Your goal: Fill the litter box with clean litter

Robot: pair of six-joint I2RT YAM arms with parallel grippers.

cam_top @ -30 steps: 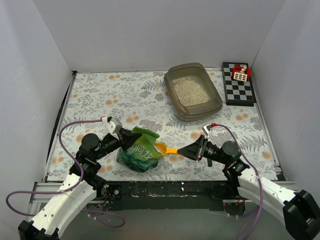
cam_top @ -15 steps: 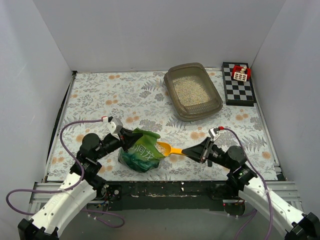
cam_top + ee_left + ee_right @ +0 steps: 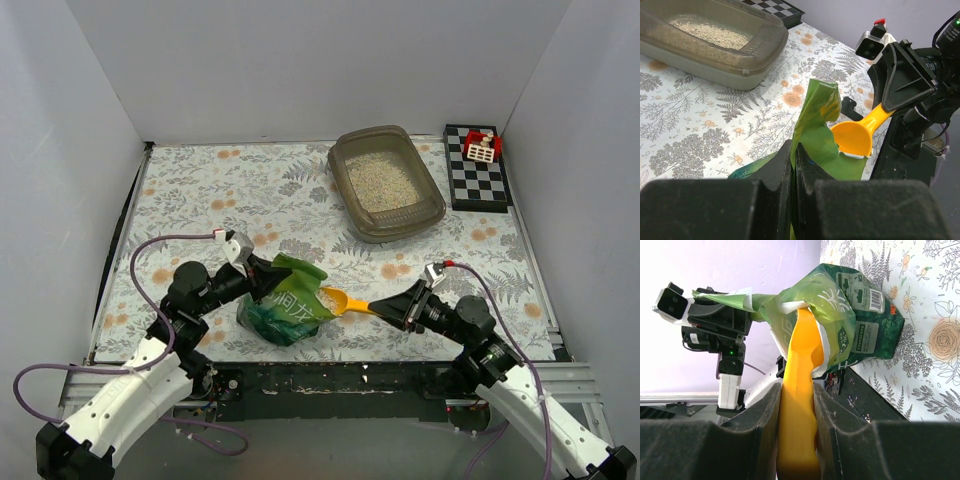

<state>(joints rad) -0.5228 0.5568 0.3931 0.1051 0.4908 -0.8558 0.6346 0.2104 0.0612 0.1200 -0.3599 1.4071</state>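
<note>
On the floral counter (image 3: 200, 190), the litter box (image 3: 398, 232) sits at 1 o'clock. The green bag (image 3: 285, 312) stands at 6 o'clock, with the left claw (image 3: 262, 280) pinched on its top edge. The right claw (image 3: 385, 305) clamps the yellow scoop (image 3: 340, 299) by the handle, bowl at the bag's mouth. Clean litter (image 3: 380, 185) covers the box floor.

Seen from the right wrist, the front of the scoop (image 3: 800, 370) is hidden inside the green bag (image 3: 865, 325), whose contents cannot be seen. In the left wrist view, the litter box (image 3: 715, 62) runs off the left edge and the checkered board (image 3: 771, 6) off the top.
</note>
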